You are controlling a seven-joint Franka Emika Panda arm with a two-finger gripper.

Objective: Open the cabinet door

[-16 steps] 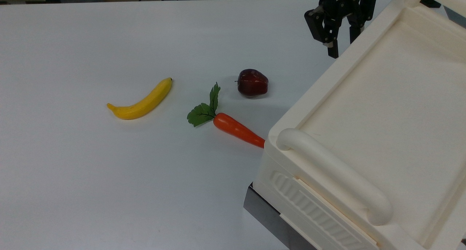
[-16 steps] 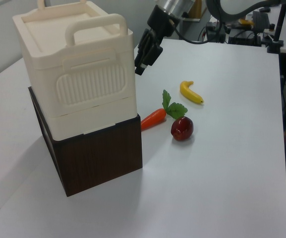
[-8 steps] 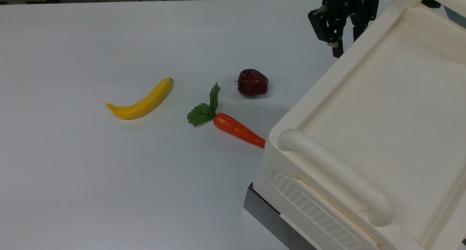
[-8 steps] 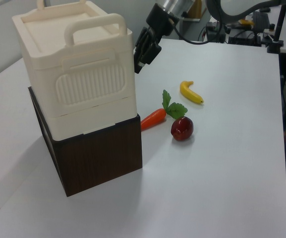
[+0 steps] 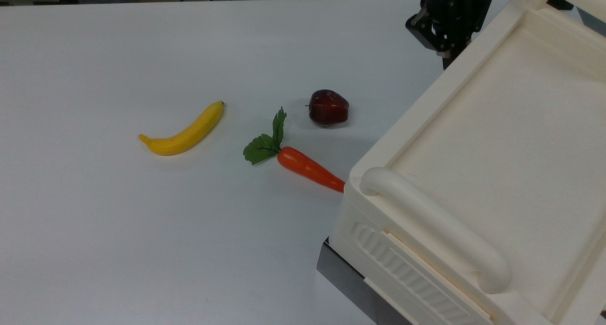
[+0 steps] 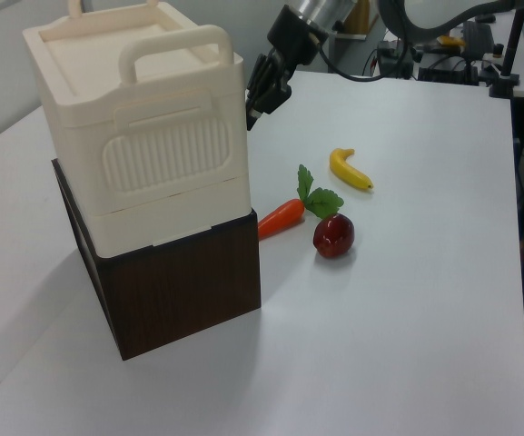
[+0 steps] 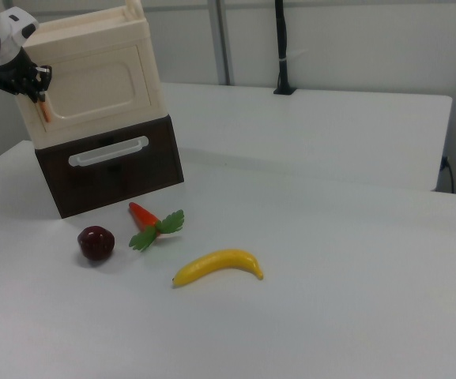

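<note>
Top view: gripper (image 5: 447, 55) tucked against the far edge of the cabinet (image 5: 426, 102), jaws drawn close together, high beside the wall because the pull sits on that face. Left view: gripper (image 6: 254, 109) pressed to the cabinet (image 6: 171, 163) at its upper corner; carrot (image 6: 281, 216) and apple (image 6: 333, 235) well apart, out of the swing. Right view: cabinet door (image 7: 93, 91) lying flush and closed in the cream front; orange strip (image 7: 45, 108) on its end edge seemingly pinched by the gripper (image 7: 36, 91), likely as the grip for pulling.

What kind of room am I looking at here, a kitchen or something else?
Probably a robotics lab, not a kitchen. A robot arm's claw works at a cream cabinet set on a plain white table, with a banana, a carrot and an apple laid out like test props.
</note>
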